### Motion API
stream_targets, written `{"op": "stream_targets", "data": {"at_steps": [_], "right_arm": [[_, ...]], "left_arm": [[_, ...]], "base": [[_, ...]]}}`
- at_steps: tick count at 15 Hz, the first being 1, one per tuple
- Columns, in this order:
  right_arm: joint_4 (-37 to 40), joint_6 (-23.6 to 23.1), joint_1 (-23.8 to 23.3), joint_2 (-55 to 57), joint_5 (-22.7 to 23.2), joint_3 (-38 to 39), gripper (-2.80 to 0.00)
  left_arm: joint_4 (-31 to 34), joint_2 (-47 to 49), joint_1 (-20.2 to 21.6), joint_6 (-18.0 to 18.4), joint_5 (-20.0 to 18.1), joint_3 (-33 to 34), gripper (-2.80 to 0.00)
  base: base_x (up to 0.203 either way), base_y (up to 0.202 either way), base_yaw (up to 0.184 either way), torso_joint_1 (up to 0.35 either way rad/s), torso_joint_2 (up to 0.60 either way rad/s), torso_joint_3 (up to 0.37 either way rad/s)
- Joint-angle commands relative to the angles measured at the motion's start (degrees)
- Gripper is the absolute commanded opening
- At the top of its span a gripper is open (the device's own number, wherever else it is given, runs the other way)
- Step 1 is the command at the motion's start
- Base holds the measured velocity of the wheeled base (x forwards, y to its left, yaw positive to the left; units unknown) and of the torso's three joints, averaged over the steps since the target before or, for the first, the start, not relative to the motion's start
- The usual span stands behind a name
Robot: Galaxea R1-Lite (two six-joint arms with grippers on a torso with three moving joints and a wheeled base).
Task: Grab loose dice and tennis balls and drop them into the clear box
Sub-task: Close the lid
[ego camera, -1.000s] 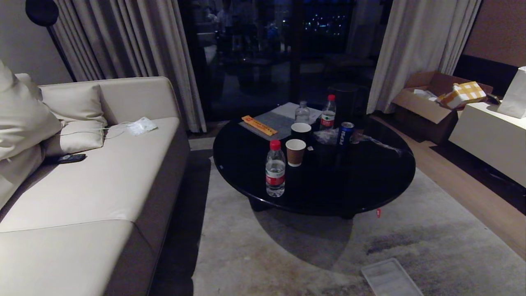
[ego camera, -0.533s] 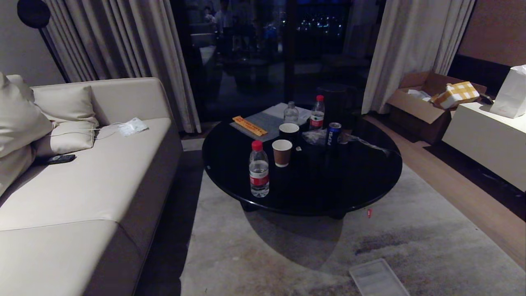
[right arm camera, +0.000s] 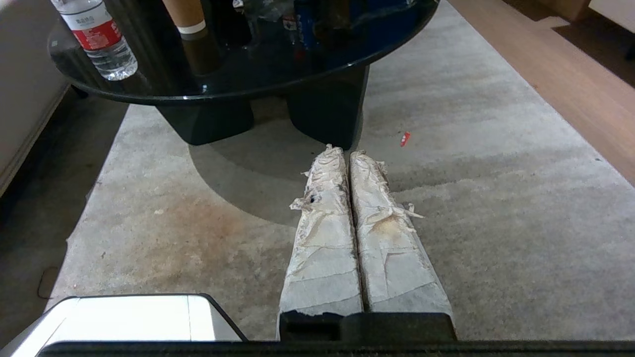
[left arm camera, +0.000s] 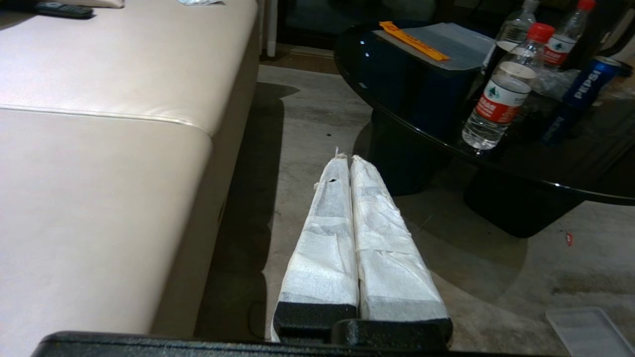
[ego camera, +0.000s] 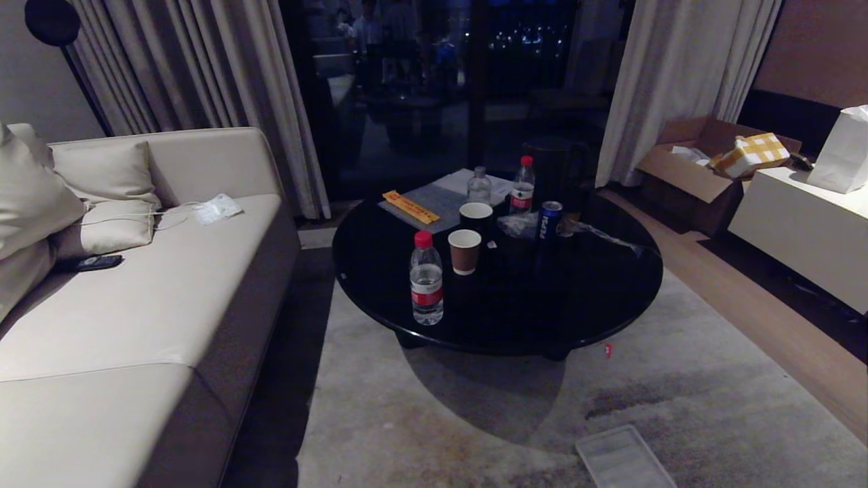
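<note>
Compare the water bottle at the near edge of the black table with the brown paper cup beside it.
The water bottle is clear plastic, the paper cup opaque brown with a white rim. The bottle is taller and capped in red; the cup is open-topped. Both stand upright on the round black table.

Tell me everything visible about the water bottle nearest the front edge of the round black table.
The water bottle is clear plastic with a red cap and a red-and-white label band around its middle. It stands upright, capped, near the front left edge of the glossy black round table, resting on the tabletop. It looks partly filled, though the level is hard to judge. A brown paper cup stands just behind it, apart. Nothing else touches it.
</note>
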Motion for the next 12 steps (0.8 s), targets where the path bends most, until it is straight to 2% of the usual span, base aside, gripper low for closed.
{"op": "stream_targets", "data": {"at_steps": [1,12], "right_arm": [[0.1,0.0,0.0,0.0,0.0,0.0,-2.8],[0.1,0.0,0.0,0.0,0.0,0.0,-2.8]], "left_arm": [[-0.1,0.0,0.0,-0.2,0.0,0.0,-2.8],[-0.1,0.1,0.0,-0.3,0.0,0.0,-2.8]], "base": [[0.0,0.0,0.0,0.007,0.0,-0.1],[0.0,0.0,0.0,0.005,0.0,-0.194]]}}
